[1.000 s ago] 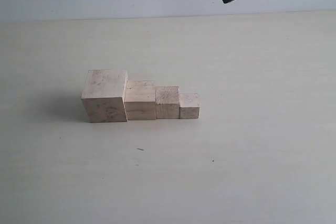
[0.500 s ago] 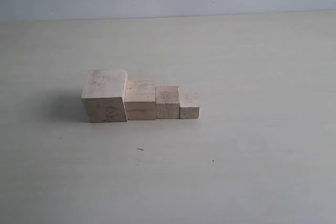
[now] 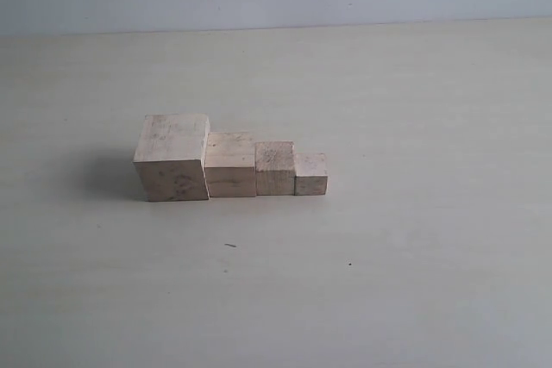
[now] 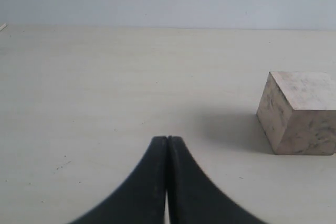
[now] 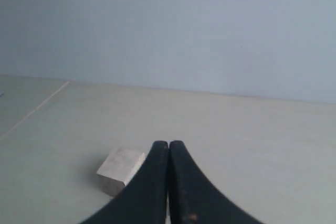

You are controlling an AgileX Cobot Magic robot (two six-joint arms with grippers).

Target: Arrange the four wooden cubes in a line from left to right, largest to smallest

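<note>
Four pale beige wooden cubes (image 3: 230,165) sit in touching row on pale table (image 3: 414,109), biggest left, smallest right. Left black claw (image 4: 167,142) closed, empty. Right black claw (image 5: 168,148) closed, empty. Risk: low claw swing bumps row, breaks order.

Lighting: bright, even, diffuse, slightly washed-out. Shadow: one soft, faint patch on table (image 3: 108,177) left of largest cube (image 3: 172,159). Focus: exterior view crisp; left gripper (image 4: 167,140), right gripper (image 5: 168,144) blurred near their lenses.

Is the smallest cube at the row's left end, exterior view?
No, the smallest cube sits at the right end; the largest cube is leftmost.
</note>
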